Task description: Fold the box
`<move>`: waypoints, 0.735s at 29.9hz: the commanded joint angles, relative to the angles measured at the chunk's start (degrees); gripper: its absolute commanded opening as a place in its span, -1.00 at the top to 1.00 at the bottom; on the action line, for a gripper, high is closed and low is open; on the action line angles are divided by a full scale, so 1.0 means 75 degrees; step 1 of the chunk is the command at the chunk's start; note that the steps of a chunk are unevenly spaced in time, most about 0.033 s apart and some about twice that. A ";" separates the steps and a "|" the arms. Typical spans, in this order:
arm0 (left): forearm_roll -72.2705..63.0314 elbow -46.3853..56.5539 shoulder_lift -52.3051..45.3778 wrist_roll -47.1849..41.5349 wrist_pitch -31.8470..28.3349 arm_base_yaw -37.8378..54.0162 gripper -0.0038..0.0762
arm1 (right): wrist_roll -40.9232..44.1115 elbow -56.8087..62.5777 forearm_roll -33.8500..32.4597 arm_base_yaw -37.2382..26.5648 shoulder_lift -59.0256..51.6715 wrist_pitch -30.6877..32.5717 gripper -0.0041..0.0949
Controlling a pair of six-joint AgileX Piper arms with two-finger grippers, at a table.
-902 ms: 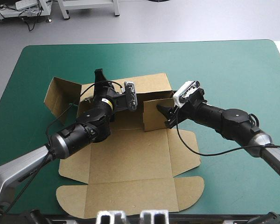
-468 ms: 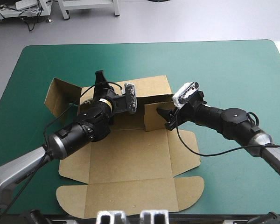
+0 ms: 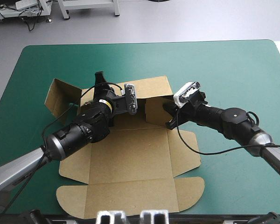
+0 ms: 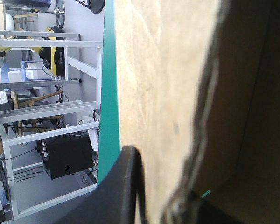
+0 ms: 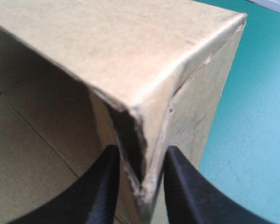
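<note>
The brown box lies partly folded on the teal-green cover, its far wall raised. My left gripper reaches over that wall's left part. In the left wrist view my left gripper is all but shut, with the board between its black fingers. My right gripper is closing on the right side flap, which stands upright beside the far wall. Seen from the right wrist, the right gripper straddles the flap's folded corner.
The left side flap stands tilted up at the box's left end. The lid panel with rounded tabs lies flat near the table's front edge. Bare teal-green cover stretches to the right and far side.
The right gripper has swung the right side flap a little toward the far wall, so it looks narrower from above. The left arm has shifted slightly toward the table's front edge.
</note>
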 commanded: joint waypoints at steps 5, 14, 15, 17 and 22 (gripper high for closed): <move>-0.0988 -0.0019 -0.0044 -0.0130 -0.0186 -0.0406 0.88 | 0.0239 -0.0235 -0.0126 -0.0012 -0.0146 0.0886 0.88; -0.1191 -0.0019 -0.0122 0.0221 0.0143 -0.0894 0.38 | 0.0574 -0.0235 -0.0181 -0.0012 -0.0090 0.1153 0.96; -0.1191 -0.0019 -0.0156 0.0187 0.0234 -0.0951 0.20 | 0.0631 -0.0235 -0.0196 -0.0012 -0.0090 0.1138 0.96; -0.1191 -0.0019 -0.0266 -0.0003 0.0471 -0.1112 -0.17 | 0.0646 -0.0235 -0.0246 -0.0012 -0.0090 0.1067 0.96; -0.1191 -0.0019 -0.0790 -0.0494 0.0839 -0.1568 -0.64 | 0.0831 -0.0235 -0.0360 -0.0012 -0.0090 0.0659 0.96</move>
